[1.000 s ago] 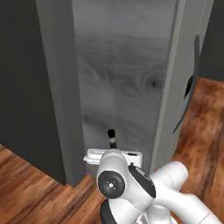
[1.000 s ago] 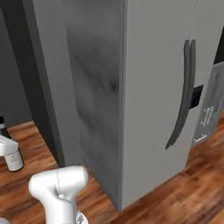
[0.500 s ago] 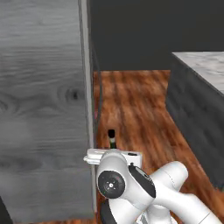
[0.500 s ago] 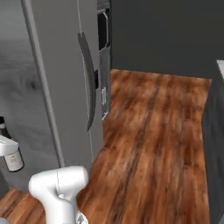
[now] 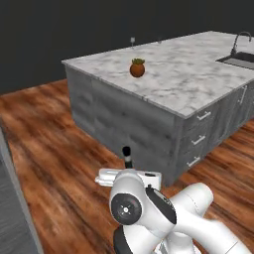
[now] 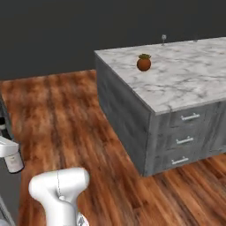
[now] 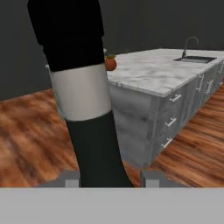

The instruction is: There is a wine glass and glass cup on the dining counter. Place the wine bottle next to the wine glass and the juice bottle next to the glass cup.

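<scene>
The counter (image 5: 188, 74) stands ahead of the robot on the floor (image 5: 54, 149), stretching off toward one o'clock in the left base view. On it, well back from the corner closest to the robot, sits a small potted plant (image 5: 137, 68); the wine glass (image 5: 132, 40) stands well behind it by the far edge, at about twelve o'clock. A sink (image 5: 241, 59) is set into the counter far off at two o'clock. The wine bottle (image 7: 83, 96) stands upright between the jaws, close before the hand.
</scene>
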You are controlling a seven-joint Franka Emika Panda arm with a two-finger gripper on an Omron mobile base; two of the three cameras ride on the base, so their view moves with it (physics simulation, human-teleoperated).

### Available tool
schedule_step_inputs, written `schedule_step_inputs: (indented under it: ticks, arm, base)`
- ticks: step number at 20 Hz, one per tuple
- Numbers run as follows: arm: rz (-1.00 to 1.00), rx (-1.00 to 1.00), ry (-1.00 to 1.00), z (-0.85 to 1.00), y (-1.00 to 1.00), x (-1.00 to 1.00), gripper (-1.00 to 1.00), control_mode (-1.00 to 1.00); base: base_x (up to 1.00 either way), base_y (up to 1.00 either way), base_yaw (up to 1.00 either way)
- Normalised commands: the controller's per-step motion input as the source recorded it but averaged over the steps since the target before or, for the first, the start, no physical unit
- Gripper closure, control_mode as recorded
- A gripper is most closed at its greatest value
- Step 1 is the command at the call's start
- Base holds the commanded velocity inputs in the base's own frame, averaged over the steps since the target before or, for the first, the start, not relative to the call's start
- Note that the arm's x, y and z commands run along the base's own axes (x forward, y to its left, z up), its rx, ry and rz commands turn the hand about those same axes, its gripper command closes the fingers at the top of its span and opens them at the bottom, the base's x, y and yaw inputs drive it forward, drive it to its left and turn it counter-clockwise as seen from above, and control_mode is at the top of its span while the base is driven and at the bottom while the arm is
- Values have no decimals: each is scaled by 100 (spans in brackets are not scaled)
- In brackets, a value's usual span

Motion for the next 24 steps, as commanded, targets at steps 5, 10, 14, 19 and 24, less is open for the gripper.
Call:
schedule_step_inputs:
  ticks: [5, 10, 14, 19, 24]
  arm:
    - [0, 0, 0, 0, 0, 0, 100, 100]
    - [0, 0, 0, 0, 0, 0, 100, 100]
    - [0, 0, 0, 0, 0, 0, 100, 100]
    - [0, 0, 0, 0, 0, 0, 100, 100]
    - [0, 0, 0, 0, 0, 0, 100, 100]
  base:
    - [23, 21, -75]
    - [52, 25, -29]
    - [75, 19, 0]
    - [86, 22, 12]
    - [84, 18, 27]
